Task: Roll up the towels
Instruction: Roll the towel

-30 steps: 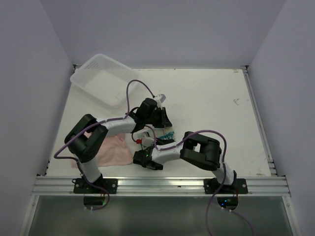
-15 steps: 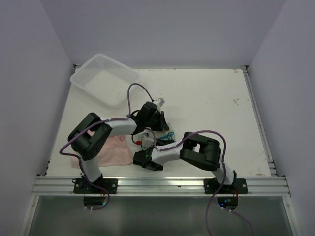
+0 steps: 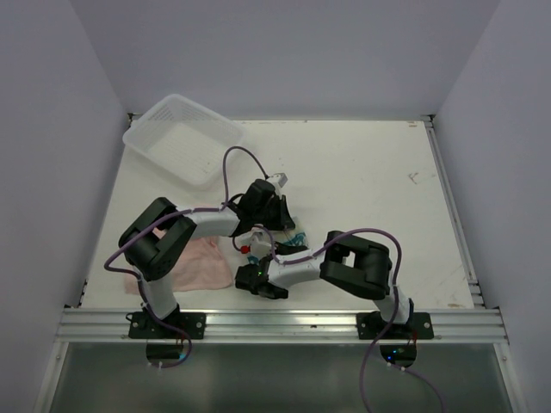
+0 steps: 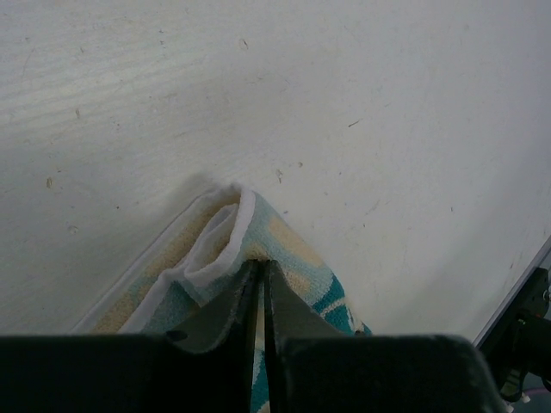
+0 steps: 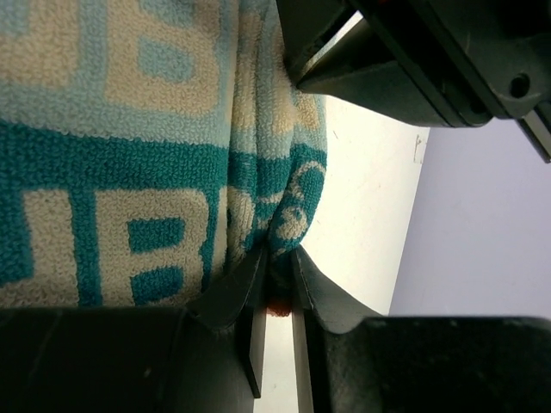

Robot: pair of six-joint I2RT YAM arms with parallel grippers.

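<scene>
The teal and white printed towel point(image 3: 294, 238) lies bunched in the near middle of the table, mostly hidden under both wrists. My left gripper point(image 3: 277, 225) is shut on a folded corner of it point(image 4: 288, 258), the fingertips point(image 4: 250, 280) pinching the fabric. My right gripper point(image 3: 251, 277) is starting to open at another edge of the same towel point(image 5: 129, 172), with an orange bit of hem between its fingers point(image 5: 245, 288). The pale pink towel point(image 3: 203, 263) lies flat at the near left, beside the right gripper and untouched.
A white mesh basket point(image 3: 182, 139) stands tilted at the back left. The table's near edge is a metal rail point(image 3: 284, 325). Grey walls close in the left, right and back. The left arm's body shows in the right wrist view point(image 5: 413, 60).
My left gripper has drawn a little nearer and leftward with the towel corner, bunching the printed towel. My right arm's elbow has shifted slightly right; its gripper stays put.
</scene>
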